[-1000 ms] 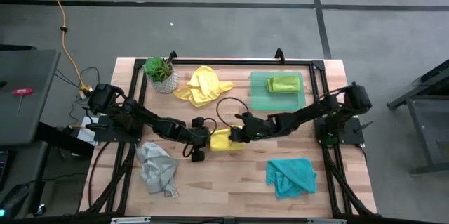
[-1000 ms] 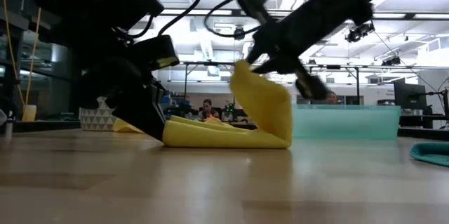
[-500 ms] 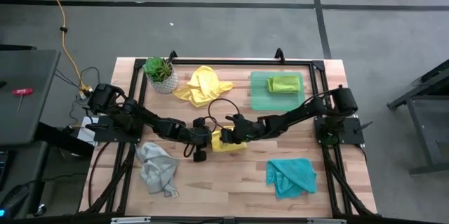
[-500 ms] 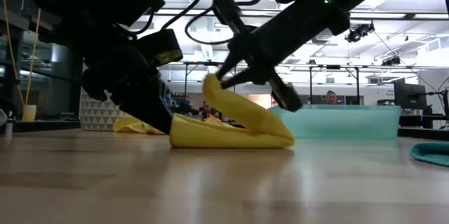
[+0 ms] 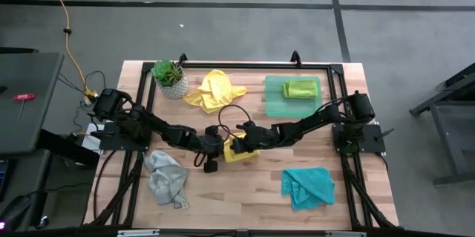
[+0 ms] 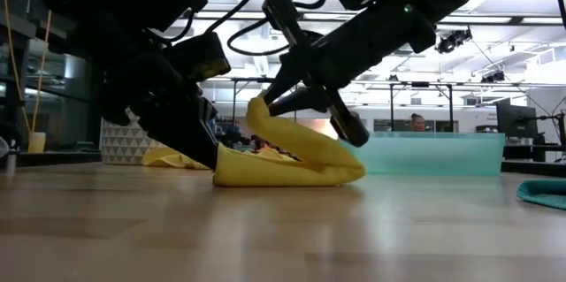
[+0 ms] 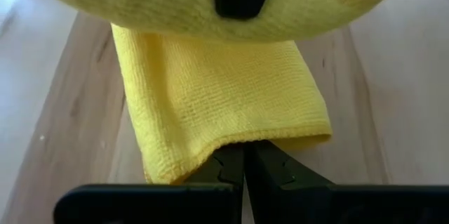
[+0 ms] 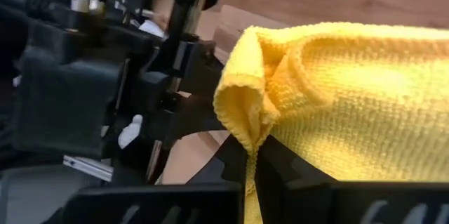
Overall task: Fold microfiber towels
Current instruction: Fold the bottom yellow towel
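At the middle of the surface (image 5: 245, 185) we see a yellow towel (image 5: 239, 150) lying partly folded, with both arms meeting over it. The left tool (image 5: 220, 146) is clenched on the towel's left edge, pinning it low against the wood; in the left wrist view its dark fingers (image 7: 231, 171) meet tightly on the hem. The right tool (image 5: 243, 139) is clenched on the opposite edge, holding it raised and curled over the bottom layer, so in the low view the cloth forms a flattened loop. Elsewhere a second yellow towel (image 5: 213, 91) lies crumpled beside the potted plant (image 5: 168, 76), a lime green towel (image 5: 300, 88) sits folded in the green tray (image 5: 273, 105), a grey towel (image 5: 167, 178) is bunched near the front left, and a teal towel (image 5: 306, 186) lies near the front right
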Robot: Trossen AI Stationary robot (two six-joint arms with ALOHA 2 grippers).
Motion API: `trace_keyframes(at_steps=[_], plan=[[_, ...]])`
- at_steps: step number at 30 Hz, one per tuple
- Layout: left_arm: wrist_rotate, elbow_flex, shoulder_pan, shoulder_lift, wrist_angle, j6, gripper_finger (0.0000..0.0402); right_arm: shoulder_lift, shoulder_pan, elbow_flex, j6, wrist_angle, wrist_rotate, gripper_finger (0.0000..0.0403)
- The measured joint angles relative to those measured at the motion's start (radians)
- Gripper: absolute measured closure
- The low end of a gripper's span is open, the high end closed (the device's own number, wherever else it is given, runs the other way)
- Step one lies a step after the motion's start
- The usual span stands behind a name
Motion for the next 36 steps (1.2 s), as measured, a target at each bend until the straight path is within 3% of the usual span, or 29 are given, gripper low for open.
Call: trace_keyframes(at_steps=[9, 19, 25, 31, 36], plan=[[-0.036, 0.0, 0.0, 0.0, 0.0, 0.003, 0.0401, 0.0, 0.0, 0.0, -0.156, 0.005, -0.076, 0.0403], [-0.038, 0.0, 0.0, -0.001, 0.001, 0.003, 0.0401, 0.0, -0.008, 0.0, -0.204, 0.036, -0.065, 0.0394], [-0.039, 0.0, 0.0, -0.001, 0.004, 0.003, 0.0401, 0.0, -0.029, 0.0, -0.278, 0.076, -0.075, 0.0322], [-0.034, 0.0, 0.0, -0.012, -0.008, -0.02, 0.0401, -0.001, -0.06, 0.0, -0.375, 0.055, -0.217, 0.0229], [-0.032, 0.0, 0.0, -0.071, -0.095, -0.024, 0.0401, -0.062, -0.088, 0.0, -0.506, -0.053, -0.295, 0.0204]])
